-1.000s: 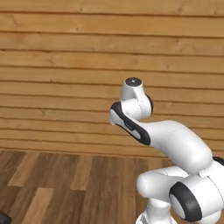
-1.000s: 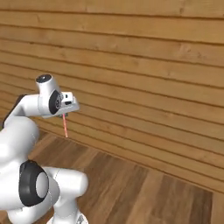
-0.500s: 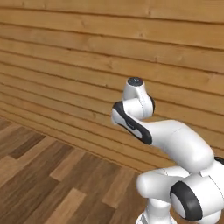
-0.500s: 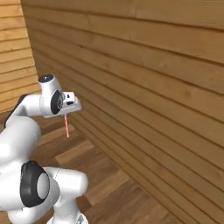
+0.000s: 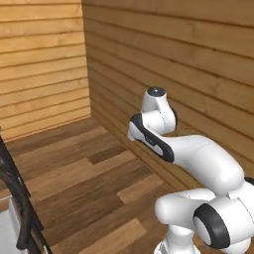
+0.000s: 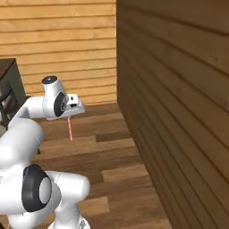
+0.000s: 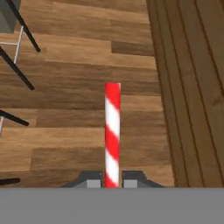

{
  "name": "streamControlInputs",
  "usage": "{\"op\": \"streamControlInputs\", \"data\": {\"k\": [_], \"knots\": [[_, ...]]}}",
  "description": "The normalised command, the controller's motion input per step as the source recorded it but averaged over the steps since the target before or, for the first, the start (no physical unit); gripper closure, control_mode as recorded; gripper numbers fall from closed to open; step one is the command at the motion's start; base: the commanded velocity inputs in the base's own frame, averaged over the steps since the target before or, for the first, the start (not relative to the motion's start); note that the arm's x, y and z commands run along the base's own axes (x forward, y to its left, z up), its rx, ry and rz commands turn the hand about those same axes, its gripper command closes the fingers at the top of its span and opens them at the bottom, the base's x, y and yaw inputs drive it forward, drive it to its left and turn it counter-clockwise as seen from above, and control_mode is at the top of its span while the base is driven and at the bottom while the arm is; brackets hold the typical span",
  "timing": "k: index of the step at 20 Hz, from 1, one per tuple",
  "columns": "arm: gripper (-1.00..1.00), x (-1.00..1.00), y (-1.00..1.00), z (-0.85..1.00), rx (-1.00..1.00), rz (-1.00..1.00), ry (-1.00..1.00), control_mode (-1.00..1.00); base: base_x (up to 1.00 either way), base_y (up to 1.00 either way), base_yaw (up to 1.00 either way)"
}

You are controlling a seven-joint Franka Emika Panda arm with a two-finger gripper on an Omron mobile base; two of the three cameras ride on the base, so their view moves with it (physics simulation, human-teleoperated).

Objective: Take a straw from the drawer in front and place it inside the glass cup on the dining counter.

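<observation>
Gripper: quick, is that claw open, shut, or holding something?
Gripper: shut on the straw, which hangs down from it over the wood floor.

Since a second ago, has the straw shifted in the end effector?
No. The straw hangs below the end effector as before, clear of the arm; only the background swept past as the base turned.

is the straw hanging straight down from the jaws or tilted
Straight down, or very nearly. In the right base view the straw hangs vertically below the gripper; in the hand view it runs straight out from between the shut jaws.
</observation>
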Motion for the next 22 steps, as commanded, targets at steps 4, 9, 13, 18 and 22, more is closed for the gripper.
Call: {"op": "streamControlInputs", "data": {"k": [4, 9, 13, 18, 22], "knots": [[1.00, 0.00, 0.00, 0.00, 0.00, 0.00, 0.00, 1.00, 0.62, 0.00, 0.82], [1.00, 0.00, 0.00, 0.00, 0.00, 0.00, 0.00, 1.00, 0.55, -0.03, 0.82], [1.00, 0.00, 0.00, 0.00, 0.00, 0.00, 0.00, 1.00, 0.43, -0.15, 0.81], [1.00, 0.00, 0.00, 0.00, 0.00, 0.00, 0.00, 1.00, 0.19, -0.27, 0.79], [1.00, 0.00, 0.00, 0.00, 0.00, 0.00, 0.00, 1.00, 0.09, -0.31, 0.78]]}}
